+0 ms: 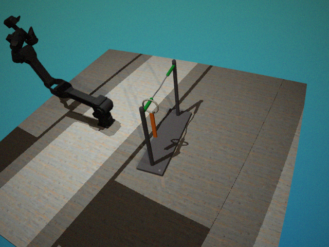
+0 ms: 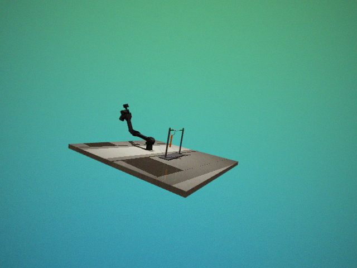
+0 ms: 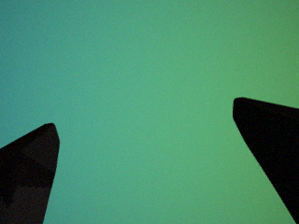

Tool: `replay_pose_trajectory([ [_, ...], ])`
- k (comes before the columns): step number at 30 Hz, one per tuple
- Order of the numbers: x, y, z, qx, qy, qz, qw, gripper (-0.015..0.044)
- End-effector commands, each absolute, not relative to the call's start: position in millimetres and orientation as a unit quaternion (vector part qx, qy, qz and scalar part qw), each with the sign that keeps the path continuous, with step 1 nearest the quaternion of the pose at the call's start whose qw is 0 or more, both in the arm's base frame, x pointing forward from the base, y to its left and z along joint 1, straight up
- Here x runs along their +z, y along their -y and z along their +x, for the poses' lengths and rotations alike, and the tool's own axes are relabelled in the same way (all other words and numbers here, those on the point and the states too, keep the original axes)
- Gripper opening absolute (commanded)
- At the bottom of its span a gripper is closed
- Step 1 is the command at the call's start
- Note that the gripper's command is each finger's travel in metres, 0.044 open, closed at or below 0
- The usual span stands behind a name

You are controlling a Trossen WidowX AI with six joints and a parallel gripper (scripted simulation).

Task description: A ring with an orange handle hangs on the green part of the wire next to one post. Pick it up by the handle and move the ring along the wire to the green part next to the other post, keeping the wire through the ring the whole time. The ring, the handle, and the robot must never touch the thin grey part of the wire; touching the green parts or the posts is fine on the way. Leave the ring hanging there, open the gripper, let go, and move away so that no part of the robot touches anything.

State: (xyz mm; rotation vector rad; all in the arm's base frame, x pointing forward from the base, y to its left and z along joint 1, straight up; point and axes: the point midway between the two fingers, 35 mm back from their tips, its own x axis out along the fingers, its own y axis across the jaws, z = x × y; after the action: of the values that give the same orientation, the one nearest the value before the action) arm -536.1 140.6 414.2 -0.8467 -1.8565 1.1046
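The wooden table top (image 1: pixel 239 148), patched in pale and dark planks, lies well below and ahead of the gripper (image 1: pixel 22 32), which is raised high over the table's far left corner and pointed off into open background. The black arm (image 1: pixel 79 96) leans back from its base (image 1: pixel 105 121), so the whole wire stand sits well apart from the gripper, down and away on the other side of that base. The stand's grey base plate (image 1: pixel 169 138) carries two dark posts: the near post (image 1: pixel 147 138), closer to the camera in the top view, and the far post (image 1: pixel 176 87). Between their tops runs the thin grey wire (image 1: pixel 159 89), ending in a green sleeve (image 1: pixel 147 104) at the near post and another green sleeve (image 1: pixel 169 70) at the far post. The ring (image 1: pixel 157 104) hangs on the near sleeve with its orange handle (image 1: pixel 153 124) dangling straight down, touched by nothing. In the wrist view the two dark fingers stand spread wide with only background between them, so the gripper holds nothing. The task looks to be at its very start: the approach. The next move calls for swinging the arm round and down towards the handle, bringing the spread fingers to either side of the orange handle below the ring, well under the grey wire, before closing.
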Motion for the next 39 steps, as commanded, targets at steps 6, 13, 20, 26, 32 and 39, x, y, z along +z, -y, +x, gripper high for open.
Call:
replay_pose_trajectory([
  [6, 447, -149, -509, 0.423, 0.729, -0.338, 0.419, 0.0242],
  [13, 514, -171, -433, 0.400, 0.704, -0.347, 0.473, 0.0160],
  [20, 575, -190, -332, 0.381, 0.660, -0.355, 0.542, 0.0160],
  [26, 613, -193, -238, 0.360, 0.619, -0.360, 0.598, 0.0160],
  [32, 636, -183, -142, 0.336, 0.573, -0.363, 0.653, 0.0160],
  [39, 643, -155, -33, 0.304, 0.518, -0.362, 0.713, 0.0160],
])
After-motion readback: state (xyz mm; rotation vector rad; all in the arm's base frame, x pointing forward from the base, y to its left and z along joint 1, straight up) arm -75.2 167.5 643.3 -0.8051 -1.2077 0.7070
